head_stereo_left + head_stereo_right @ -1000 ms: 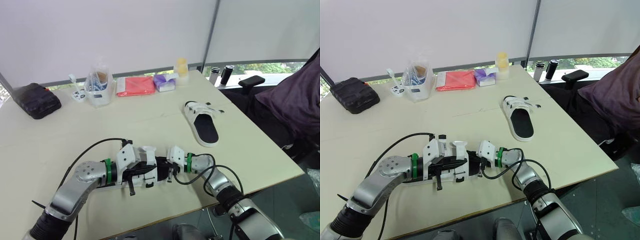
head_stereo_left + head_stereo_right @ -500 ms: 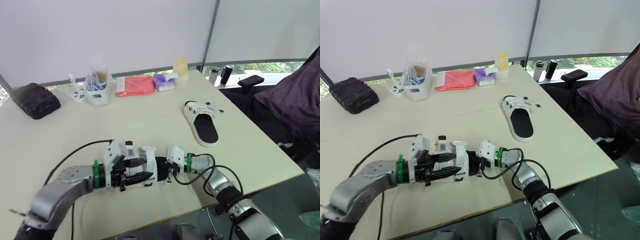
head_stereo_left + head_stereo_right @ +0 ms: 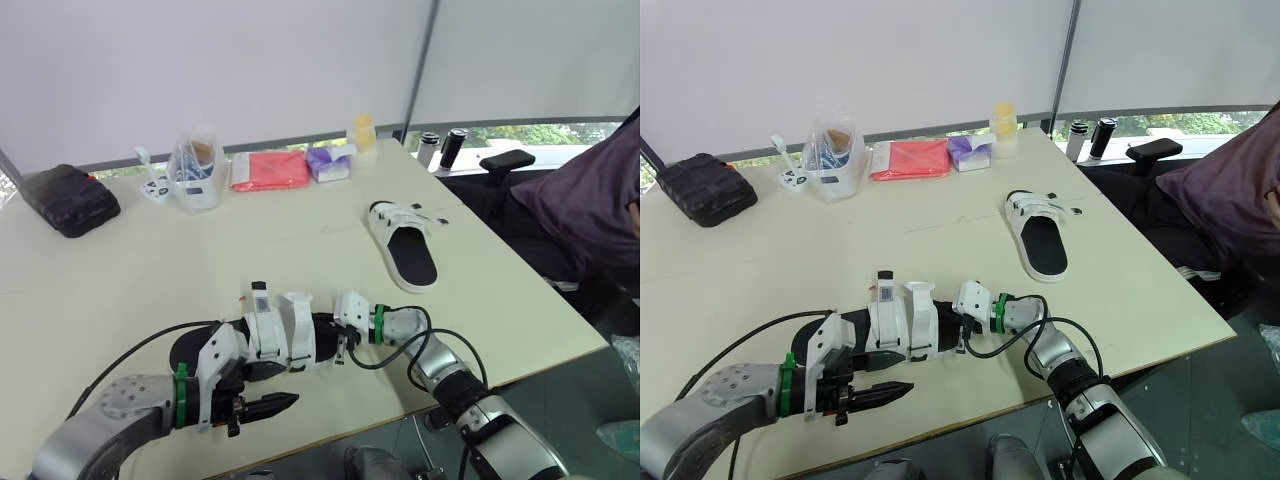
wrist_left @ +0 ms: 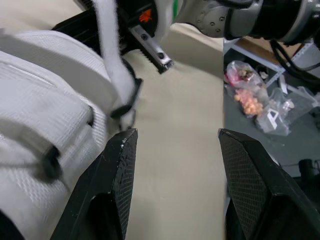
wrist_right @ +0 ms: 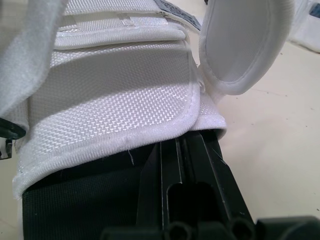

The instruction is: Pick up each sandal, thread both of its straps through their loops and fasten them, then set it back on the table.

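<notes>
The near sandal (image 3: 285,335), white straps over a black footbed, lies on the table (image 3: 150,270) close to the front edge. My left gripper (image 3: 268,405) hovers just in front of it, nearer the table edge, open with nothing between its fingers (image 4: 117,165). In the left wrist view the sandal's white strap (image 4: 45,95) fills the side beyond the jaws. My right gripper (image 3: 342,347) is shut at the sandal's right end, its fingers (image 5: 180,150) lying on the black footbed under a white strap (image 5: 115,95). The second sandal (image 3: 405,248) rests flat at the right.
Along the back stand a black pouch (image 3: 68,200), a clear container (image 3: 197,170), a red packet (image 3: 270,172), a purple pack (image 3: 328,163) and a yellow bottle (image 3: 362,133). A person in dark purple (image 3: 590,200) sits beyond the table's right edge.
My left gripper has opened, come off the near sandal's straps and drawn back toward the table's front edge. The right gripper and both sandals stay put.
</notes>
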`<state>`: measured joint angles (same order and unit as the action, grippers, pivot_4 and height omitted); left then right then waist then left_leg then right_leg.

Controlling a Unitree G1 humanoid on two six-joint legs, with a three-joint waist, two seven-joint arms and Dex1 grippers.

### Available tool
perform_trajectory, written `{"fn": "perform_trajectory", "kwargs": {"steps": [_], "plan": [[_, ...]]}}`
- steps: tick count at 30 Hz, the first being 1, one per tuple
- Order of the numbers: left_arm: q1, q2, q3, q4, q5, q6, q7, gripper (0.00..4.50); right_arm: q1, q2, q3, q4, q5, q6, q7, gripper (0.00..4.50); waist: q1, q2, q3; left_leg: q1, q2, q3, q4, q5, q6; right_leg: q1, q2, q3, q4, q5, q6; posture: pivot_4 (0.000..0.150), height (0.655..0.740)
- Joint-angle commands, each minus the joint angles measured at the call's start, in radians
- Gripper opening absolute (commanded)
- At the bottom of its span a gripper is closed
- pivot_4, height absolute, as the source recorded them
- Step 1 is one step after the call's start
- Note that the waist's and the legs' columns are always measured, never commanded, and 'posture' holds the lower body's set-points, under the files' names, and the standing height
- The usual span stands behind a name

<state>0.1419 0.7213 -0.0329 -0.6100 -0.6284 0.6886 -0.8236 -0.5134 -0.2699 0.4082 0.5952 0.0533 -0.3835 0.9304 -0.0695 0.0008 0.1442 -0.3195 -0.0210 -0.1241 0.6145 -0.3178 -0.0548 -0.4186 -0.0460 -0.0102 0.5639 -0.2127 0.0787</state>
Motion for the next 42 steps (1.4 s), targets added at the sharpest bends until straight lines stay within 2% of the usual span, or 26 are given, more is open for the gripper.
{"fn": "perform_trajectory", "kwargs": {"steps": [1, 13, 21, 30, 39, 42], "plan": [[-0.043, -0.006, -0.048, 0.030, 0.037, -0.016, -0.004, 2.63, 0.071, -0.046, 0.054, 0.182, -0.127, 0.090, -0.008, 0.00, 0.001, 0.000, 0.000, 0.001, 0.000, 0.000, 0.000, 0.001, 0.001, 0.002, 0.000, 0.001, 0.001, 0.000, 0.000, 0.150, 0.7400], [-0.082, -0.011, -0.051, 0.026, 0.037, 0.016, 0.030, 2.63, 0.087, -0.049, 0.047, 0.165, -0.121, 0.097, -0.017, 0.00, 0.003, 0.000, 0.000, 0.002, -0.001, 0.000, 0.000, 0.001, 0.001, 0.002, 0.000, 0.005, 0.004, 0.001, -0.001, 0.150, 0.7400], [-0.053, -0.005, -0.014, 0.029, 0.041, 0.002, 0.047, 2.63, 0.085, -0.047, 0.046, 0.170, -0.122, 0.094, -0.019, 0.00, 0.003, 0.000, 0.000, 0.002, -0.001, 0.000, 0.000, 0.001, 0.001, 0.003, 0.000, 0.005, 0.004, 0.001, -0.001, 0.150, 0.7400], [-0.032, -0.045, -0.052, 0.039, 0.059, -0.023, 0.071, 2.63, 0.077, -0.033, 0.051, 0.183, -0.124, 0.091, -0.022, 0.00, 0.004, 0.000, 0.000, 0.003, -0.001, 0.000, 0.000, 0.001, 0.001, 0.003, 0.000, 0.005, 0.004, 0.001, -0.001, 0.150, 0.7400], [-0.142, -0.131, -0.136, 0.157, 0.096, -0.035, 0.063, 2.63, 0.077, -0.032, 0.053, 0.179, -0.126, 0.094, -0.028, 0.00, 0.005, -0.001, 0.000, 0.003, -0.002, 0.000, 0.001, 0.001, 0.001, 0.005, 0.001, 0.004, 0.004, 0.001, -0.001, 0.150, 0.7400], [-0.145, -0.144, -0.137, 0.164, 0.101, -0.036, 0.063, 1.76, 0.087, -0.039, 0.050, 0.169, -0.125, 0.095, -0.029, 0.00, 0.006, -0.001, 0.000, 0.004, -0.002, 0.000, 0.001, 0.001, 0.001, 0.006, 0.001, 0.004, 0.004, 0.001, -0.001, 0.150, 0.7400]]}}
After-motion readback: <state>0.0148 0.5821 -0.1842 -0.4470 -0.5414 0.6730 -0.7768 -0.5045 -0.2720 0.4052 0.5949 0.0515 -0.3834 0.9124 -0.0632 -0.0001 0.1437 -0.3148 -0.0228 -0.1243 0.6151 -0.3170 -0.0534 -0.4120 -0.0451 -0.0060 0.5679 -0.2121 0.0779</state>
